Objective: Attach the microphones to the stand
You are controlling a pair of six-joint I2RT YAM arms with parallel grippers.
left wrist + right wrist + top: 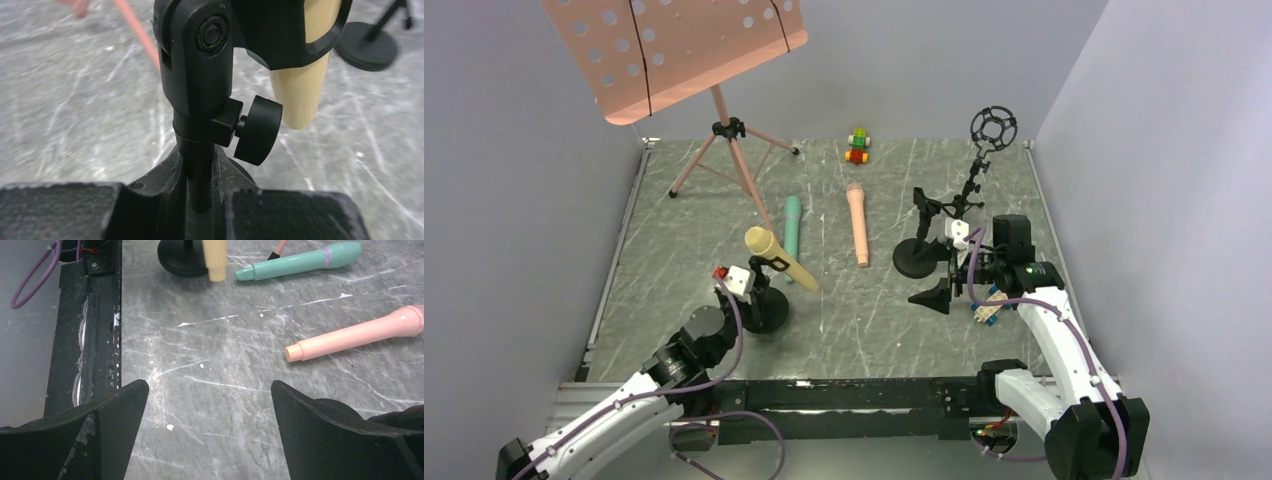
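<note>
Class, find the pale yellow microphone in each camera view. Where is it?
Top view: yellow microphone left of centre, tilted in a clip.
Left wrist: upper right, tail below the clip.
Right wrist: top edge, only its tail.
Shared landmark: the black stand holding it.

The pale yellow microphone point(779, 258) is sitting tilted in the clip of a small black stand point(764, 305), with its round head pointing up and left. The teal-green microphone point(792, 232) is lying flat just behind it. The pink microphone point(858, 222) is lying flat to the right, apart from both.
</note>
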